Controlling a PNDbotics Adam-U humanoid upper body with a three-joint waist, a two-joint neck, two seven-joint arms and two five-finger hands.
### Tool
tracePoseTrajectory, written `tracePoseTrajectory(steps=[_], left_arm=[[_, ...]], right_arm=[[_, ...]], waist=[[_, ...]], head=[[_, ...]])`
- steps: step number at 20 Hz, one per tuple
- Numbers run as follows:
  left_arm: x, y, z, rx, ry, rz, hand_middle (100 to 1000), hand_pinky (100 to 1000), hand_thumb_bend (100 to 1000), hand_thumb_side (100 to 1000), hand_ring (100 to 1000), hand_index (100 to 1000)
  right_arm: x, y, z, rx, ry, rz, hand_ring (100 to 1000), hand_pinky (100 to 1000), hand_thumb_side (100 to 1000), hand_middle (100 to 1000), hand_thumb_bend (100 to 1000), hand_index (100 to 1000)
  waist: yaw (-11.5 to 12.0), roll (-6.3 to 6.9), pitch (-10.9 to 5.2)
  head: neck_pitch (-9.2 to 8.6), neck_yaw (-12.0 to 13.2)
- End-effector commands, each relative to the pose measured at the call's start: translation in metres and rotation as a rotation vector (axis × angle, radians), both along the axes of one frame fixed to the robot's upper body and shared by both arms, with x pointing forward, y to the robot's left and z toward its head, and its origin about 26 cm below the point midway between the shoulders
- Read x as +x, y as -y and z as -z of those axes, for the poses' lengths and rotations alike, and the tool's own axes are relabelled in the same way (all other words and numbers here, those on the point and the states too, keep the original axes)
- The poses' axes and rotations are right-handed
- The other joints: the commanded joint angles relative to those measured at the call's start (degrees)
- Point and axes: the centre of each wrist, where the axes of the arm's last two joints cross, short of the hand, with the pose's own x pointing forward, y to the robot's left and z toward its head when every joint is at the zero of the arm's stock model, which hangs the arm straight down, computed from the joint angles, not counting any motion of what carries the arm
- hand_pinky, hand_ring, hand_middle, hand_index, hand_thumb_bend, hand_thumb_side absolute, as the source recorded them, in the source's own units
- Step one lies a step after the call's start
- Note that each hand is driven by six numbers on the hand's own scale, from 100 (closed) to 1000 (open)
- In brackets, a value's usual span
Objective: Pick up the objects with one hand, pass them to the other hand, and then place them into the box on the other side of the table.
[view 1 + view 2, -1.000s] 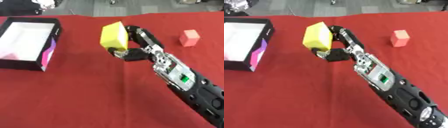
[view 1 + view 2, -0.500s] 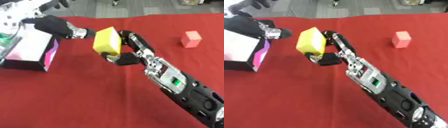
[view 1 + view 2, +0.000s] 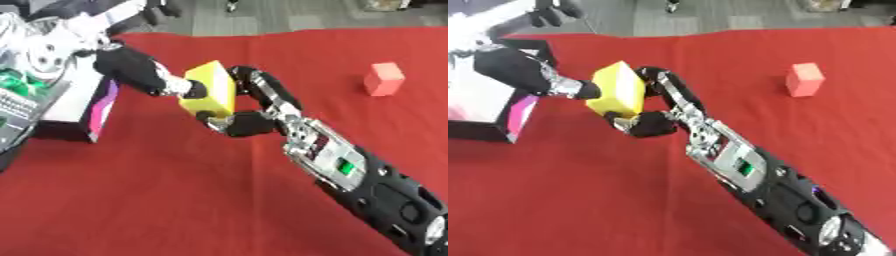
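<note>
Desk [image 3: 175, 200]: covered in red cloth, filling most of both views; grey floor beyond its far edge.

Right arm: black with silver joints, entering from the lower right corner and running diagonally up toward the centre.

Left arm: black forearm with white and silver parts, entering from the upper left, passing over the box.

Box [image 3: 500, 117]: black-walled, pale inside, with a pink and purple patch on its near side wall. It stands at the desk's left edge and is partly covered by the left arm.

Yellow block [image 3: 213, 94]: held in the air above the desk, left of centre, just right of the box, tilted. It sits between the two hands.

Right hand [image 3: 254, 112]: fingers curled over the block's right face, thumb under its lower edge; it holds the block.

Left hand [image 3: 179, 86]: its tip meets the block's left face. Only the thumb seems to touch the block; the fingers are held out away from it.

Pink block [image 3: 384, 79]: small, upright on the desk at the far right, well apart from both hands.
</note>
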Motion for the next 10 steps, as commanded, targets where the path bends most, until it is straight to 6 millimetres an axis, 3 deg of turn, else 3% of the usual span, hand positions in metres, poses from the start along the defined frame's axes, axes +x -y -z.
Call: tracePoseTrajectory(steps=[1,4,5,10], left_arm=[[-0.001,0.001,-0.008,0.015,-0.072,-0.026,848,866,740,449,839,886],[0.000,0.001,-0.007,0.016,-0.073,-0.025,848,866,740,448,840,887],[0.000,0.002,-0.006,0.018,-0.079,-0.021,851,874,724,395,851,881],[0.013,0.014,0.008,0.068,-0.168,0.007,856,879,697,389,860,879]], right_arm=[[0.000,-0.002,-0.009,0.003,0.038,-0.015,567,803,100,500,256,596],[0.000,-0.002,-0.009,0.002,0.040,-0.016,567,803,100,500,256,596],[-0.001,-0.003,-0.010,0.003,0.045,-0.023,567,804,100,500,252,596],[-0.004,-0.007,-0.014,-0.011,0.102,-0.070,567,804,100,500,243,595]], waist=[[0.1,0.66,-1.86],[0.1,0.66,-1.85],[0.0,0.68,-1.80],[-0.2,0.78,-1.64]], head=[[-0.13,0.2],[-0.13,0.2],[-0.13,0.4],[-0.13,0.8]])
